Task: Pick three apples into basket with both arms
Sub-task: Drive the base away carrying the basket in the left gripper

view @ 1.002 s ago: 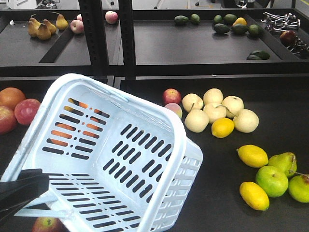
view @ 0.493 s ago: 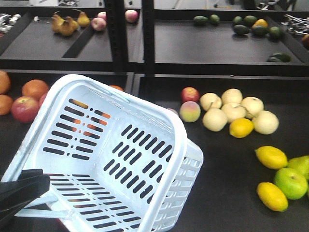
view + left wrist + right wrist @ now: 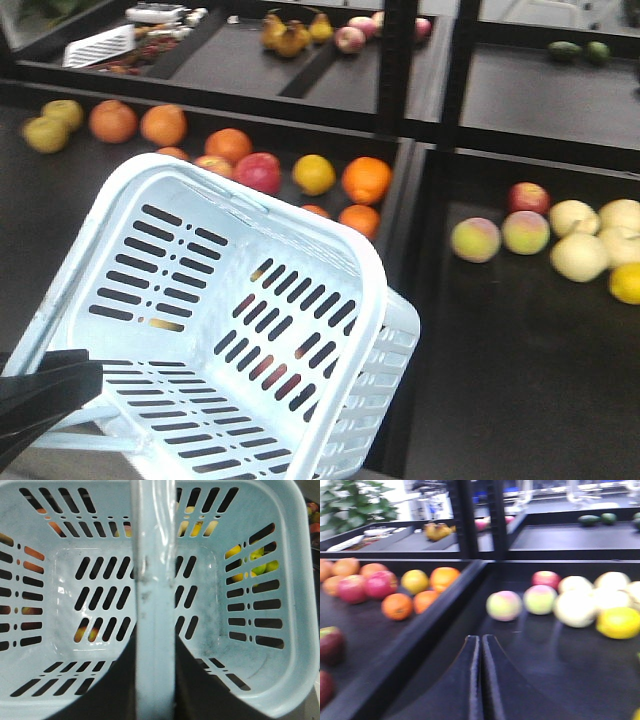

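Hanging tilted at the near left, the basket (image 3: pixel 372 300) turns its open mouth up and toward the near side, and its slotted floor slopes away to the far right; which side is the long one I cannot tell. The left gripper (image 3: pixel 60 390) has its jaws closed around the handle (image 3: pixel 155 605), which crosses the mouth. The inside is bare plastic. Dark red apples (image 3: pixel 330 645) sit on the shelf (image 3: pixel 520 340) at the near left. Farther back lie oranges (image 3: pixel 366 180) and a yellow fruit (image 3: pixel 314 174). A black divider (image 3: pixel 431 626) parts them from pink-green fruit (image 3: pixel 476 240) and pale round fruit (image 3: pixel 579 256) on the right. The right gripper (image 3: pixel 481 680) hangs low over the right bay, its jaws pressed together on nothing.
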Robot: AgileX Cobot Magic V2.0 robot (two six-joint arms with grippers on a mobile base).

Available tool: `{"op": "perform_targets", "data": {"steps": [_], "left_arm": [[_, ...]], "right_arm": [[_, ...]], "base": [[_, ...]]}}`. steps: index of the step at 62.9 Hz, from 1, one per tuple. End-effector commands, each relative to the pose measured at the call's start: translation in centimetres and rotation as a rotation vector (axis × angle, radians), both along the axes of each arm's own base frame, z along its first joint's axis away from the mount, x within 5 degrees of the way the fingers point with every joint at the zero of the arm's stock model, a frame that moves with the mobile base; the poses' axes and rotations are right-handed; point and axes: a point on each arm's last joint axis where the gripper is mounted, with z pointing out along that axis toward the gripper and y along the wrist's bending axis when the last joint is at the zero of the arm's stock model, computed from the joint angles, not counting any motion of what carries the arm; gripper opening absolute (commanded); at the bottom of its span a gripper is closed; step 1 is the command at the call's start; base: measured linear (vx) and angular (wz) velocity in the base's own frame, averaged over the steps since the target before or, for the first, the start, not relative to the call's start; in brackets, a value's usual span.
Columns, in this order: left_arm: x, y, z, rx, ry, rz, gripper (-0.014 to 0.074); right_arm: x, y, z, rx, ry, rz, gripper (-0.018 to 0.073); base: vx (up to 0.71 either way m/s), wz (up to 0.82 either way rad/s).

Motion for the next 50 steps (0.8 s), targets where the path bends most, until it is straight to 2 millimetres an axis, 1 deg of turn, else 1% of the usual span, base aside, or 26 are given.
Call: {"op": "perform_targets", "data": {"steps": [1, 50], "left_arm": [[0.27, 0.07, 1.70, -0.094, -0.063, 0.046, -0.0007], [0.26, 0.07, 1.69, -0.093, -0.062, 0.046, -0.0006]], "right_arm": [[0.01, 0.04, 0.31, -0.008, -0.077, 0.003, -0.0007], [0.01, 0.04, 0.31, -0.008, -0.077, 0.003, -0.0007]], "base": [[-0.15, 0.56], [-0.15, 0.59]]}}
